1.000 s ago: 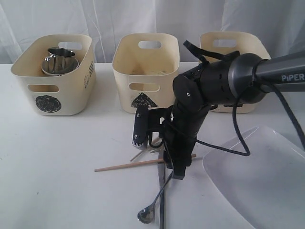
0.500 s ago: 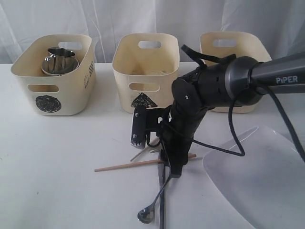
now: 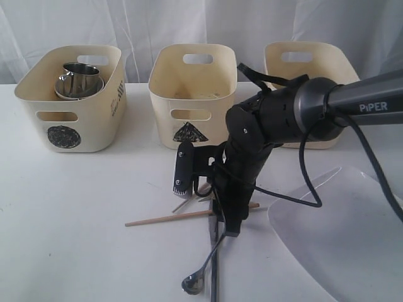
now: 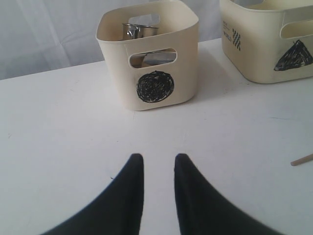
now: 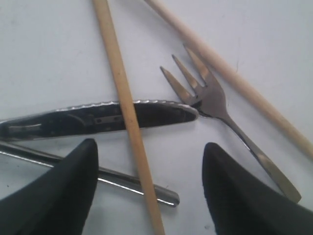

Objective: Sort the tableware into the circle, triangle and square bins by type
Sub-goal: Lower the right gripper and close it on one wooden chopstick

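A white curtain (image 3: 145,25) hangs across the whole back of the scene in soft vertical folds, with paler and greyer strips alternating along it. In front of it a matte white tabletop (image 3: 75,207) fills the rest of the exterior view, its far edge meeting the cloth. The light is even and diffuse, and shadows on the surface are faint and soft-edged.

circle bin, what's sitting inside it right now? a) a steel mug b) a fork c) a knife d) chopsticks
a: a steel mug shows above the rim of the circle bin, while a chopstick and the fork lie out on the table.
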